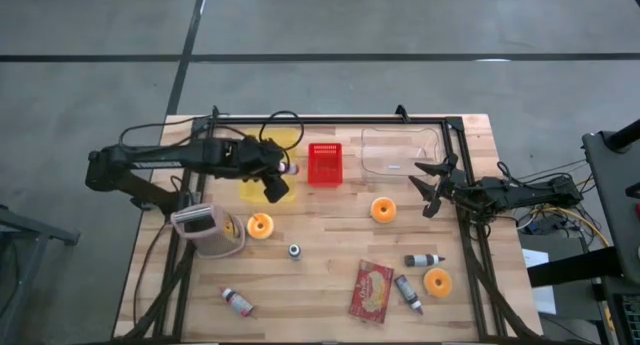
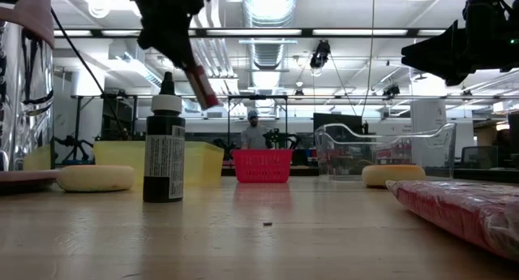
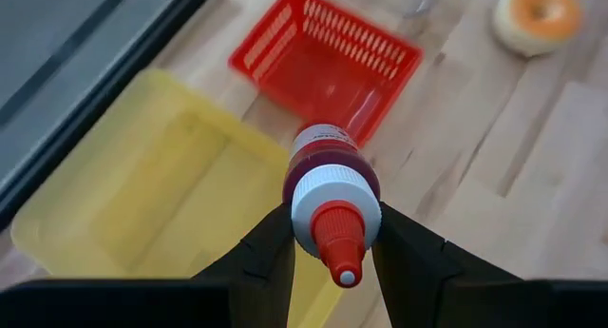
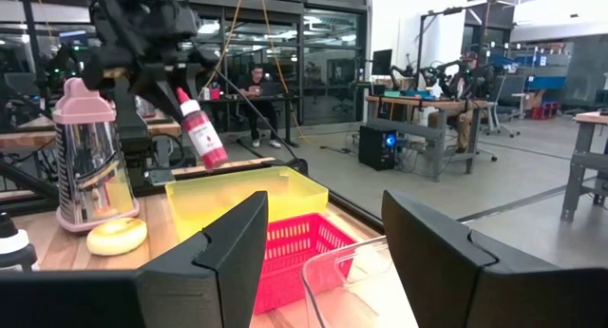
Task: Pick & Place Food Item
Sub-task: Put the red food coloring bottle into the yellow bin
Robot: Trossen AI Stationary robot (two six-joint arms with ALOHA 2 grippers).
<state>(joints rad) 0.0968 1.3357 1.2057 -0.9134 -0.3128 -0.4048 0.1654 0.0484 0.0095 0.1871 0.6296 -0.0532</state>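
Red-capped sauce bottle (image 3: 328, 200) sits pinched in the left gripper (image 1: 272, 181), tilted in the air over the near right corner of the yellow tub (image 1: 262, 165), just left of the red basket (image 1: 325, 163). Right gripper (image 1: 432, 188) hovers with fingers spread near the clear tub (image 1: 400, 150), holding nothing.

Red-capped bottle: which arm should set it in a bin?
Left. The left gripper already holds the red-capped bottle, hanging above the yellow bin. The right gripper is open by the clear bin.
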